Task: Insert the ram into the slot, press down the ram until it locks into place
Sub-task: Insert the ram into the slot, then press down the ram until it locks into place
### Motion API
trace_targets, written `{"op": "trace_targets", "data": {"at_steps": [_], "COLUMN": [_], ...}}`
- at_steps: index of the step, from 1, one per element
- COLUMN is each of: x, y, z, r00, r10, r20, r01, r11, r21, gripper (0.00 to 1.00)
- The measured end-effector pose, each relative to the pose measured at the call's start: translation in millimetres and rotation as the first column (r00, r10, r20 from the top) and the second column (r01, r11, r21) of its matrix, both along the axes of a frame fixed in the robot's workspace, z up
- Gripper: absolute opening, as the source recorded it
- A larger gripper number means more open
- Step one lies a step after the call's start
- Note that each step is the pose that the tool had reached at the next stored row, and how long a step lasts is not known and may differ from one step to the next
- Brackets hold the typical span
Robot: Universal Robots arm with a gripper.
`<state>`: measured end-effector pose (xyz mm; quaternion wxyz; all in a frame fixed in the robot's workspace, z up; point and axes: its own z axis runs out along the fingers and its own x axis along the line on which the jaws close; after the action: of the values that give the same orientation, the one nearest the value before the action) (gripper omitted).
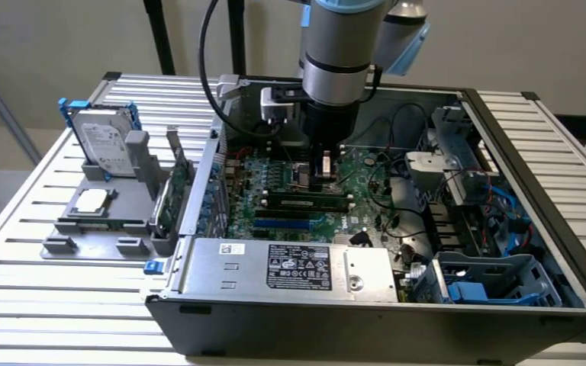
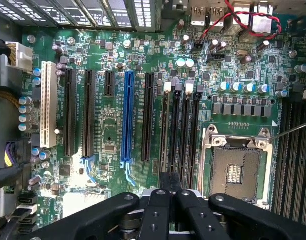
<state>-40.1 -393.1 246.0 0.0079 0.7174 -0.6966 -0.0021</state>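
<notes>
While the gripper (image 2: 169, 200) is hanging low over the motherboard (image 2: 118, 60), its fingers (image 2: 158, 210) are sitting closed together, seemingly holding nothing, though I cannot tell for sure. Beyond, at frame centre, the ram is standing in the slot (image 2: 176, 130); only pressing is remaining.

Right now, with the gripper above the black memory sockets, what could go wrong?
The gripper hangs over four long narrow black plastic sockets packed side by side. A small sideways offset could land on the wrong one or on a ridge. The open metal-framed processor socket sits right beside them, so a slip could strike its exposed contacts. Loose black cables lie near the arm and might snag.
</notes>
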Motion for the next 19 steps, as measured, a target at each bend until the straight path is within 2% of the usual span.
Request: {"op": "trace_targets", "data": {"at_steps": [10,19], "x": [0.0,-0.1], "y": [0.0,0.0], "z": [-0.4,-7.5], "r00": [1.0000,1.0000], "r10": [0.000,0.000], "r20": [0.0000,-0.0007], "r01": [0.000,0.000], "r11": [1.0000,1.0000], "r21": [0.0000,0.0000], "gripper": [0.11,0.11]}}
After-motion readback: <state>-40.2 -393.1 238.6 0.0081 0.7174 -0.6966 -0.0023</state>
